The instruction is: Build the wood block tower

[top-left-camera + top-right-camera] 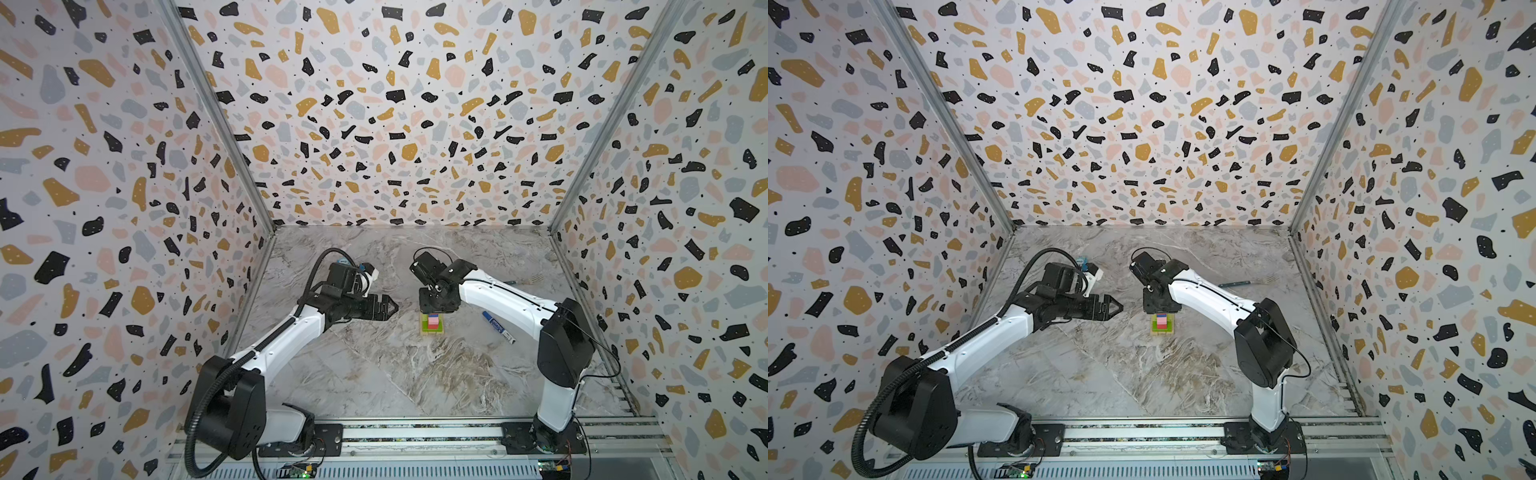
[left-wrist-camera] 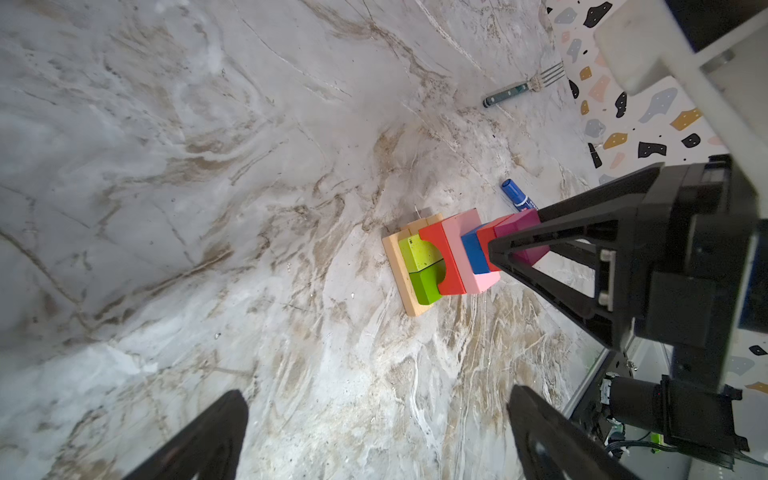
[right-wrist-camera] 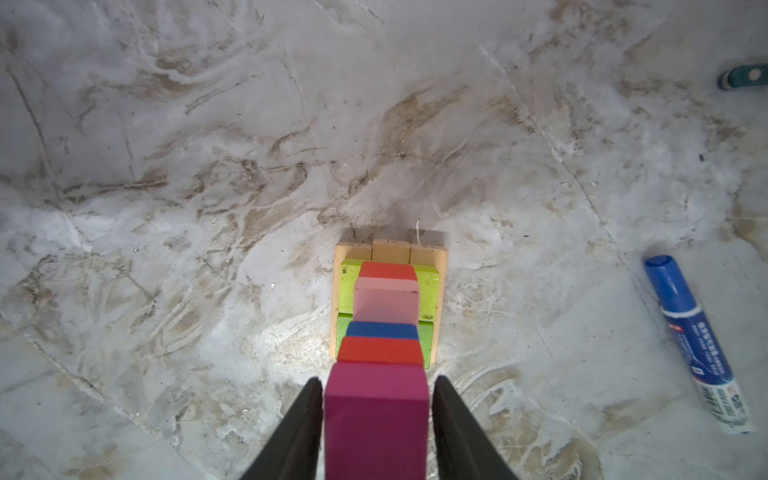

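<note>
Straddling magenta cube (image 3: pixel 376 415) atop tower (image 1: pixel 432 324) w/ right gripper (image 3: pixel 378 380): stood jaws just off both side faces, released, straight above. Hovered left gripper (image 1: pixel 392 308) at tower's 9 o'clock, spread wide, empty; right nearer.

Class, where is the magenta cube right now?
In the right wrist view the magenta cube tops the tower, on the orange-red cube, between the fingers of the right gripper.

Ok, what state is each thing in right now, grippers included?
tower, standing upright
magenta cube, resting on top
right gripper, open, narrowly straddling magenta cube
left gripper, open, empty
marker pen, capped, lying flat
fork, lying flat
</note>
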`<state>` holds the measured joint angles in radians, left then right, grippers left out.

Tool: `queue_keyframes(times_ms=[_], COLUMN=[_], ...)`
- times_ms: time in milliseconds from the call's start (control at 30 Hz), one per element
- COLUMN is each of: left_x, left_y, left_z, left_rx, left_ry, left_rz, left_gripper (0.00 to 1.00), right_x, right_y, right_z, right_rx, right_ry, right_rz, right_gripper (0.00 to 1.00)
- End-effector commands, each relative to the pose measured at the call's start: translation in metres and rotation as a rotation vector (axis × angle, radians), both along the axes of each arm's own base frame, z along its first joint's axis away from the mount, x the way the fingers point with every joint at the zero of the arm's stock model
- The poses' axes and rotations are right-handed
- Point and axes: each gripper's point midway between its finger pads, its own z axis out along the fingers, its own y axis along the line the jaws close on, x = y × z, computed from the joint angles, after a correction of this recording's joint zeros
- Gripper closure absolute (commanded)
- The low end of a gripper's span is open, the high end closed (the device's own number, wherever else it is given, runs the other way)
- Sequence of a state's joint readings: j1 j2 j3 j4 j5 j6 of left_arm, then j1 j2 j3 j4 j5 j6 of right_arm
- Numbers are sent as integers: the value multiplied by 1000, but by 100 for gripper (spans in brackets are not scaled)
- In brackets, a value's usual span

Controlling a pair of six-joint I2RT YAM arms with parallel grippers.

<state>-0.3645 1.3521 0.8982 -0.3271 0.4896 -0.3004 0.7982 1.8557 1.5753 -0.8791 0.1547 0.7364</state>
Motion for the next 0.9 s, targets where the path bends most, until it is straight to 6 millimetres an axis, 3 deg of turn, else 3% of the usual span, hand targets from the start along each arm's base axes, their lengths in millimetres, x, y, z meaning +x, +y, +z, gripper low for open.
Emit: queue_keyframes(times_ms=[0, 300, 367, 500, 700, 867], left_x=[2, 6, 8, 15, 33, 55], left_y=[1, 4, 5, 12, 29, 64], left_z=[2, 2, 2, 2, 6, 28], left_rx=[-10, 10, 15, 43, 109, 221], left_ry=[-19, -31, -36, -59, -130, -299], left_rz=[2, 14, 19, 52, 161, 305], left_gripper=[1, 1, 1, 1, 0, 0], right_x=[0, 8, 10, 14, 28, 49], right_y=[-5, -7, -9, -18, -43, -87], right_z=[13, 54, 66, 88, 114, 122], right_rx=[-7, 16, 18, 18, 42, 90], right_ry=[-27, -128, -161, -235, -372, -514], right_rz=[-8, 28, 39, 59, 83, 44], right_gripper=[51, 33, 20, 10, 8, 7])
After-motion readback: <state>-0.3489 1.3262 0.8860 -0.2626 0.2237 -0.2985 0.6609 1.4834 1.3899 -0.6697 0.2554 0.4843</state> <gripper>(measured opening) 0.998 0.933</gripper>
